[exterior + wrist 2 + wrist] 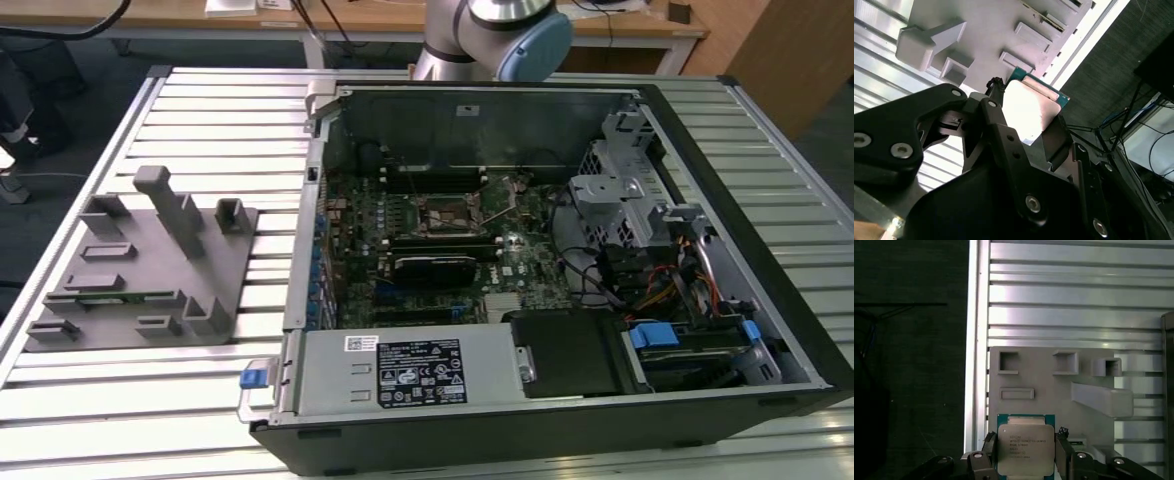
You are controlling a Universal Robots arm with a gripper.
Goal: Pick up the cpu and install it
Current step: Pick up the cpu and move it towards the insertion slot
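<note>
Slatted metal table [1074,300] forms the backdrop in both wrist views. Against it, the gripper [1025,460] has its jaws drawn in on the cpu [1026,450], with a finger against each of two opposite edges and the silvery top facing the first wrist camera. The chip is held off the grey holder block [1054,390], which lies by the table's edge. In the exterior view, an open computer case [534,250] stands beside that block, its motherboard socket [447,212] framed in dark metal.
</note>
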